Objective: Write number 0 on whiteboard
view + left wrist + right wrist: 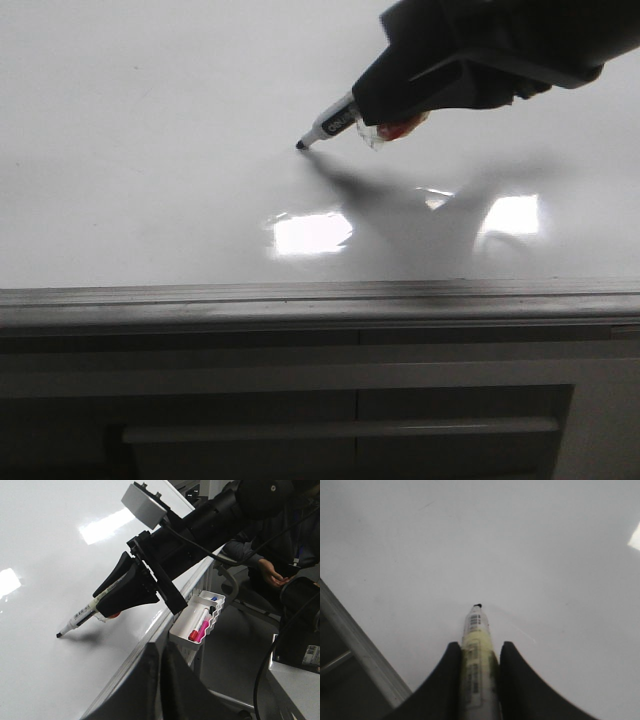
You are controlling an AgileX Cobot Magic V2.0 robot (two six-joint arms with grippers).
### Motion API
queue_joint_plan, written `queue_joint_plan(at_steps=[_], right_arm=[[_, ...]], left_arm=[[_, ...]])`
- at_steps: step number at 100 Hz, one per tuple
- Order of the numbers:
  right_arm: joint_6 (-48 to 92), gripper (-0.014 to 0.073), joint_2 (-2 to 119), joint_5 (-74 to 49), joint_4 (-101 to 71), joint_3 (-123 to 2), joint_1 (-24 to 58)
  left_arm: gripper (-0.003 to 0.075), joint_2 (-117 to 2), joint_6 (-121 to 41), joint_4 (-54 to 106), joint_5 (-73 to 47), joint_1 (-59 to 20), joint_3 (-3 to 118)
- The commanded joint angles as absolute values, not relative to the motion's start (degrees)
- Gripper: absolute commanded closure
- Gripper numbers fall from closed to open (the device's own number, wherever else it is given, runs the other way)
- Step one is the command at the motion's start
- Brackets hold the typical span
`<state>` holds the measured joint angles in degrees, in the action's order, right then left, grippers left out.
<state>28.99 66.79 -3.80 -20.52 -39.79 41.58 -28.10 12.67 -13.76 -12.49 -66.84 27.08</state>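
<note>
The whiteboard (150, 150) fills the front view, glossy and white, and no number 0 shows on it in any view. My right gripper (375, 110) reaches in from the upper right, shut on a white-barrelled black marker (335, 125). The marker slants down to the left and its black tip (301, 146) rests on the board. In the right wrist view the marker (474, 625) sits pinched between both fingers of the right gripper (480, 645). From the left wrist view, the right gripper (117, 597) and marker (80, 617) appear over the whiteboard (40, 555). My left gripper (162, 650) hangs beside the board's edge, shut and empty.
A grey metal rail (300, 300) borders the board's near edge, with dark panels below. Glare patches (312, 232) lie near the marker's shadow. A white tray (200, 620) holding red and pink markers hangs off the board's side. A person's hand (272, 575) is beyond the right arm.
</note>
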Motion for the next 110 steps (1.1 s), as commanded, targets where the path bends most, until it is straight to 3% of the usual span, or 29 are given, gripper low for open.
queue_joint_plan(at_steps=[1,57,110], right_arm=[[29.1,0.0651,66.1,-3.2,-20.5,-41.6,41.1],[27.7,0.0649,65.2,-21.2,-20.4,-41.6,36.2],[27.3,0.0641,58.2,-19.3,-18.7,-42.7,23.6]], left_arm=[[0.074,-28.2,13.3,-13.6,-8.0,-67.3,28.9],[0.074,-28.2,13.3,-13.6,-8.0,-67.3,28.9],[0.074,-28.2,13.3,-13.6,-7.9,-67.3,28.9]])
